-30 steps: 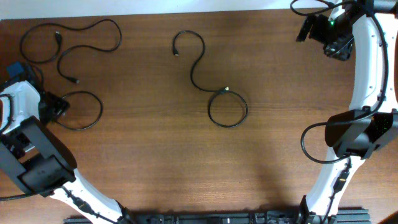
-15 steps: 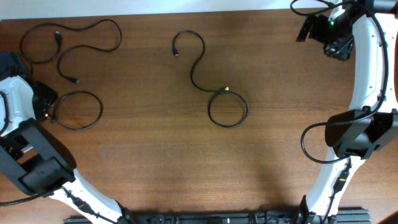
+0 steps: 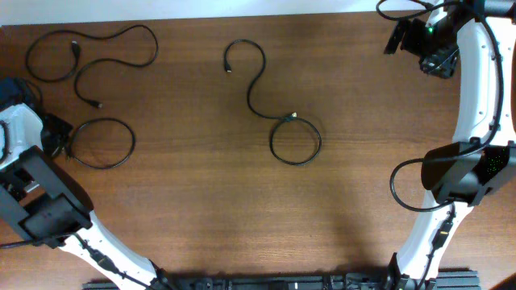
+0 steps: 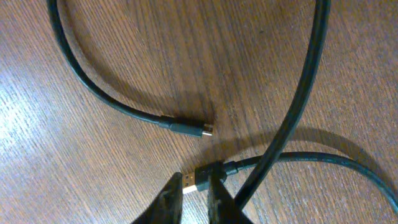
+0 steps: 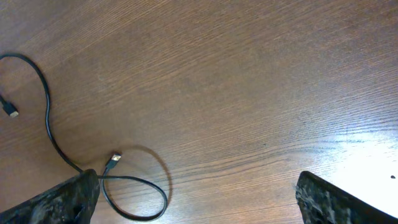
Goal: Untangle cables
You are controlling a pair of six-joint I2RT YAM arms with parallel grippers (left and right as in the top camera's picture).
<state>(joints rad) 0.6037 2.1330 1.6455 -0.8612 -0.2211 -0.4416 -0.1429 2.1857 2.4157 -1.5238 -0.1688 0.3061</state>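
Three thin black cables lie on the wooden table. One sprawls at the back left (image 3: 121,34). A second forms a loop (image 3: 101,142) at the left edge. The third (image 3: 255,76) curves down the middle into a ring (image 3: 295,142). My left gripper (image 3: 55,135) sits at the left end of the loop. In the left wrist view, the left gripper (image 4: 195,180) is shut on that cable's silver-tipped plug (image 4: 194,181). A strand (image 4: 298,93) crosses over the held cable, and a small plug end (image 4: 202,130) lies just beyond. My right gripper (image 5: 199,205) hangs open at the back right (image 3: 419,40), holding nothing.
The right wrist view shows the middle cable's ring (image 5: 134,193) and its plug (image 5: 112,161) at lower left, with bare wood (image 5: 261,93) across the rest. Both arm bases stand at the table's front corners. The arms' thicker black wire (image 3: 407,185) hangs at right.
My left gripper has slid left along the table edge to the loop's end and its jaws have closed from wide apart onto the plug. The right arm has stayed still.
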